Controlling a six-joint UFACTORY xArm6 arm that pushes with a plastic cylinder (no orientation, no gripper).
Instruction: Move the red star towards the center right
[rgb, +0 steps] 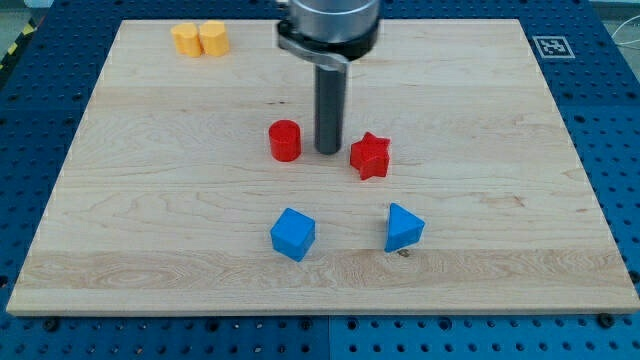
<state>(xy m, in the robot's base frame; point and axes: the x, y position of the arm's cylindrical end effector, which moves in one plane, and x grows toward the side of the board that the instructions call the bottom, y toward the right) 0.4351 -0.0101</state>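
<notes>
The red star (371, 155) lies on the wooden board (500, 150) a little right of the middle. My tip (328, 151) stands just left of the star, with a small gap between them. It is between the star and a red cylinder (285, 140), which stands to the tip's left. The rod rises straight up to the arm's head at the view's top.
A blue cube (293, 234) and a blue triangular block (403, 227) lie below the red blocks. Two yellow blocks (199, 39) sit together at the board's top left. A fiducial marker (553, 45) is at the top right corner.
</notes>
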